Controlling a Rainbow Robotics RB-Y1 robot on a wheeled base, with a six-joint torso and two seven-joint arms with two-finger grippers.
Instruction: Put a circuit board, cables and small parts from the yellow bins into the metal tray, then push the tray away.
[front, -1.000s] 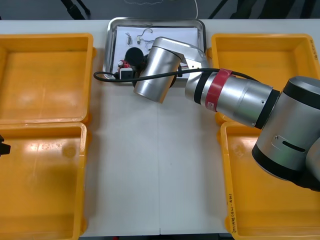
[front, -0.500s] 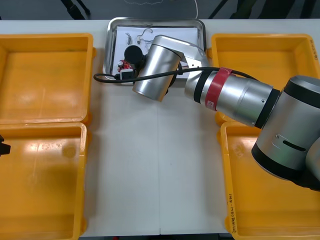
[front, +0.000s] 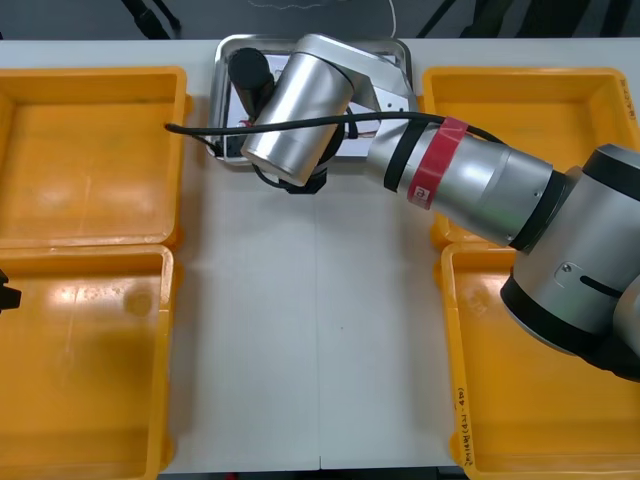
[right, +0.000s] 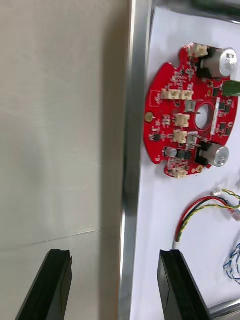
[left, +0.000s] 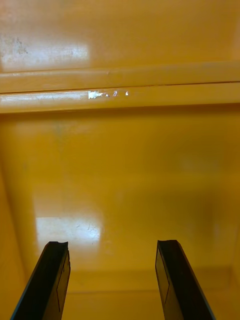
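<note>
Right pincer (right: 112, 287), open and empty, straddles the rim of the shiny metal tray (right: 131, 150); pushing off-centre could skew it

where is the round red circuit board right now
In the right wrist view, the round red circuit board lies in the white-lined metal tray, near its rim, beside the red and yellow cable.

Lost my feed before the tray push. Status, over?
Right gripper open, fingers astride near rim of metal tray. Left gripper open, parked over yellow bin. Circuit board, red and yellow cable inside tray. No obstruction seen.
</note>
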